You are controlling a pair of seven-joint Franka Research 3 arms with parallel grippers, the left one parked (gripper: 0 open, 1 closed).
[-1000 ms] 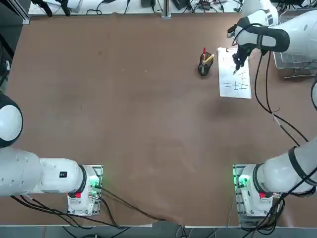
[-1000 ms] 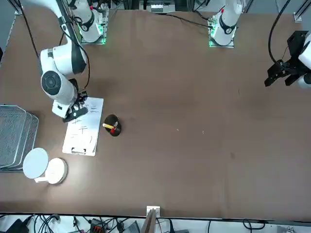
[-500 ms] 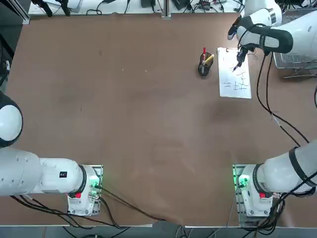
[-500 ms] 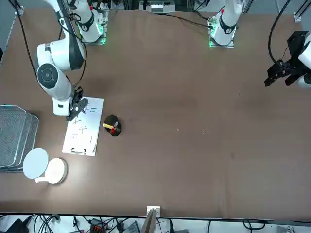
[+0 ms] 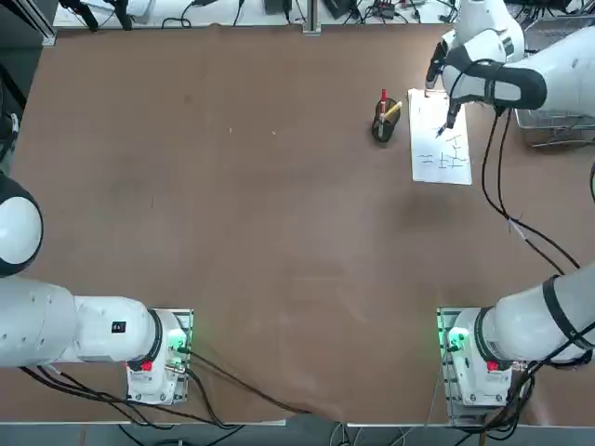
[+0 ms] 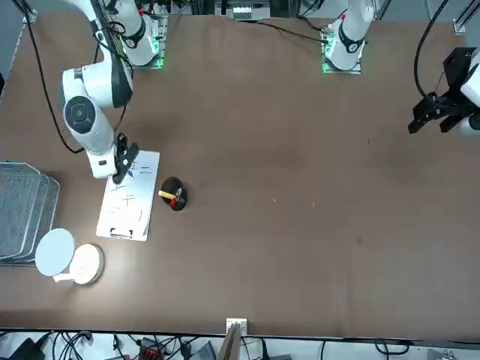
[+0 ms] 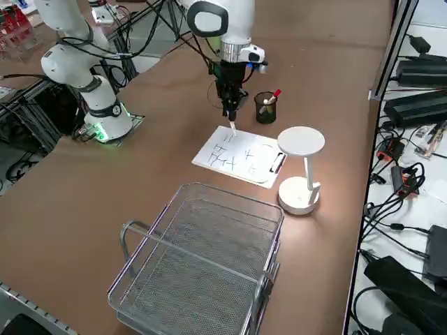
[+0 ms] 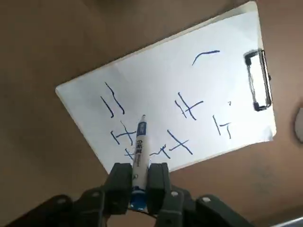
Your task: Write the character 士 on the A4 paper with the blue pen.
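Observation:
The A4 paper (image 5: 439, 139) (image 8: 189, 90) lies at the far right of the table, its metal clip (image 8: 258, 80) on the far short edge, with several blue handwritten strokes on it. My right gripper (image 5: 451, 113) (image 8: 139, 177) hangs over the sheet's near half, shut on the blue pen (image 8: 140, 144) (image 7: 231, 125). The pen points down at the paper (image 7: 241, 155) (image 6: 129, 199) between the written characters. Whether its tip touches the sheet I cannot tell.
A dark pen cup (image 5: 382, 125) (image 7: 265, 106) with a red-topped pen and a yellow pen stands just left of the sheet. A white lamp (image 7: 300, 167) stands by the clip end. A wire basket (image 7: 202, 258) sits at the table's right edge.
My right arm's wrist has turned and shifted a little above the sheet. The pen stays gripped and still points at the near half of the paper.

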